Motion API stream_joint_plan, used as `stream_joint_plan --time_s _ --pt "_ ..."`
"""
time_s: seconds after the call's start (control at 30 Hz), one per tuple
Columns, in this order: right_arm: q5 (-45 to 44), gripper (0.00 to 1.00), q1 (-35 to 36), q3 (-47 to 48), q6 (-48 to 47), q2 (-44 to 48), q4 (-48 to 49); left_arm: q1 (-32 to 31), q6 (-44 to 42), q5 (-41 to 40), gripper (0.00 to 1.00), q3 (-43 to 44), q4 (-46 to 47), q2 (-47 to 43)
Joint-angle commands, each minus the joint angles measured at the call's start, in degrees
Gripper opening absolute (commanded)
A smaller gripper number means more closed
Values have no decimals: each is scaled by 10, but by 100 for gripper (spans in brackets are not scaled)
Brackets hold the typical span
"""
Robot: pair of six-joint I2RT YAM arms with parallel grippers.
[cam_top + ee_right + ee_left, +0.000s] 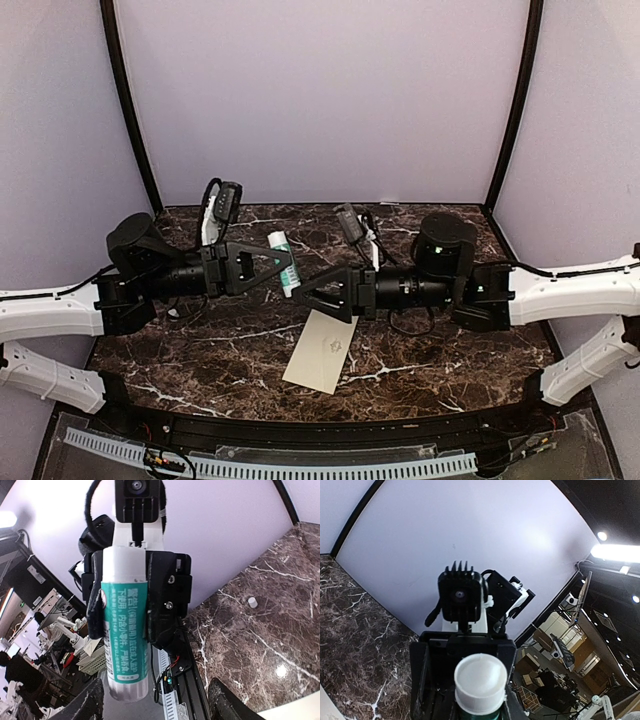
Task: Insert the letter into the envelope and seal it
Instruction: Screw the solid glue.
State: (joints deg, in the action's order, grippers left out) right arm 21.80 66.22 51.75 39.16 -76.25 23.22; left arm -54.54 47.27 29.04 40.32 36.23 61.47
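Above the desk [180,350], the left jaws pinch one glue stick [283,262] aloft, offering it to the right jaws, which stand spread just beside its end, likely readying it for sealing; one envelope [320,350] lies flat beneath them; one small white cap [252,602] sits apart; no separate letter shows, presumably already tucked inside.

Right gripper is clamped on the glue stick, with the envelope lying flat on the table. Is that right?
No: the left gripper clamps the glue stick, as the right wrist view shows. The envelope does lie flat on the table.
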Motion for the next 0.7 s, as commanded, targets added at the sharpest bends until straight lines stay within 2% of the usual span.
stream_joint_plan --time_s 0.0,0.2,0.47,0.67 --pt "70 63 2 20 21 -18 95 1 -9 50 0 -2 73 -7" --pt "82 44 8 24 31 -31 115 1 -4 52 0 -4 81 -6" --pt "86 39 15 21 48 -40 146 1 -1 58 0 -3 87 -1" --pt "83 24 15 23 47 -41 151 1 1 64 0 -2 90 2"
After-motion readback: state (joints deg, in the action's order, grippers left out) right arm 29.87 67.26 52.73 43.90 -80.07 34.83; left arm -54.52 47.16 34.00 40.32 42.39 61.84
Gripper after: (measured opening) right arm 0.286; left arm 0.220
